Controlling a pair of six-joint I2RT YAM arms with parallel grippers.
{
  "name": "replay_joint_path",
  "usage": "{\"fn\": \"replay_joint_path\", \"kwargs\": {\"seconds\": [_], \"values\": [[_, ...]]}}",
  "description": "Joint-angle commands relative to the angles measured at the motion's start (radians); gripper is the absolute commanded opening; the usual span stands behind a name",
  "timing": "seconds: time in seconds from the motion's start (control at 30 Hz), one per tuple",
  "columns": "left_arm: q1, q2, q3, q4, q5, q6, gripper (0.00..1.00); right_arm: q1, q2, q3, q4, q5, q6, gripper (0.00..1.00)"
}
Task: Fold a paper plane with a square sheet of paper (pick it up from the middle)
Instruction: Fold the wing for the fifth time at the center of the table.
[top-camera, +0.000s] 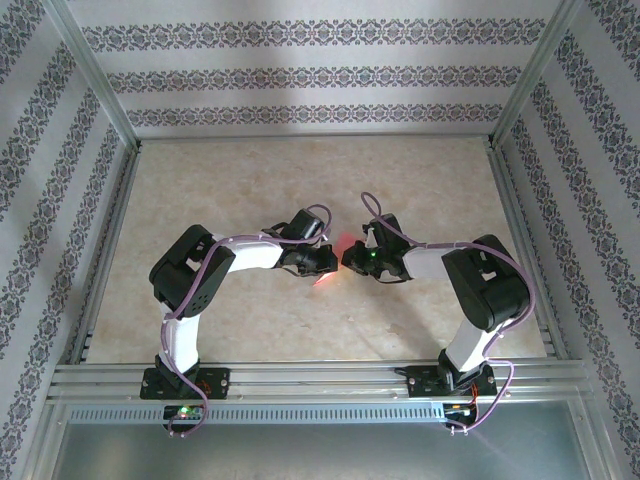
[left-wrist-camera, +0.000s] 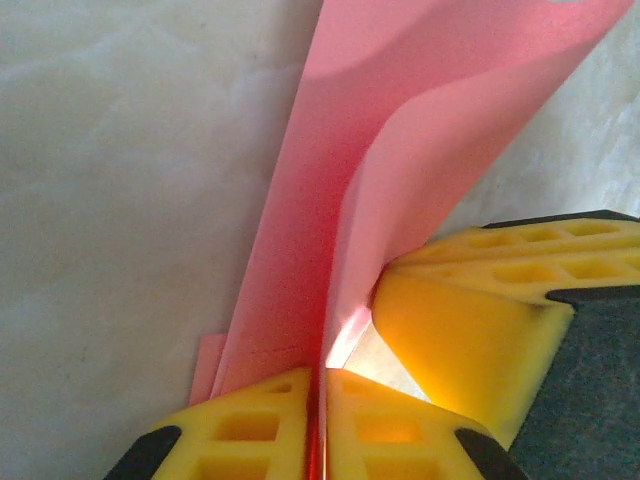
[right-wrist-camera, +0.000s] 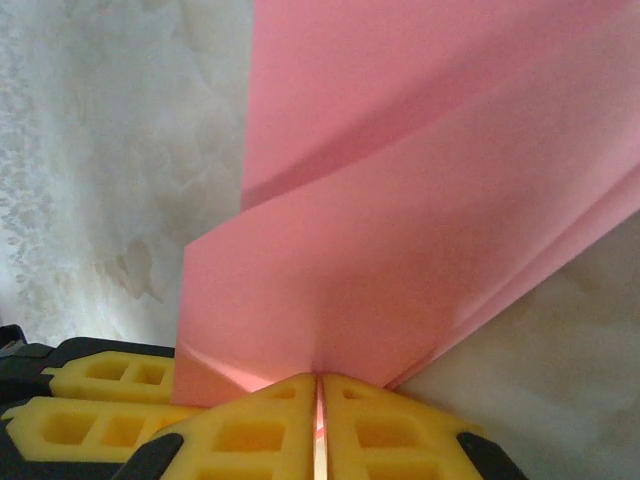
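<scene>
Light, limp, crease-prone square sheet of paper is clamped in the closed left gripper and closed right gripper; judged best held near its folded edges.

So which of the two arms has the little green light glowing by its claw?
The right arm, on the right in the overhead view: a green light glows on its wrist. The left arm has a plain black wrist.
</scene>
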Motion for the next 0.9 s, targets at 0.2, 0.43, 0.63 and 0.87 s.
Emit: {"fn": "replay_joint_path", "kwargs": {"seconds": [0.2, 0.43, 0.63, 0.87], "values": [[0.007, 0.038, -0.010, -0.097, -0.012, -0.006, 0.12, -0.021, 0.015, 0.008, -0.067, 0.058, 0.026, 0.12], [0.014, 0.016, -0.016, -0.090, -0.003, -0.013, 0.16, -0.023, 0.026, 0.058, -0.218, 0.131, -0.003, 0.12], [0.017, 0.004, -0.030, -0.066, 0.014, -0.031, 0.18, -0.024, 0.070, 0.091, -0.250, 0.131, -0.017, 0.11], [0.025, -0.014, -0.037, -0.064, 0.003, -0.037, 0.15, -0.025, 0.090, 0.115, -0.260, 0.122, -0.035, 0.11]]}}
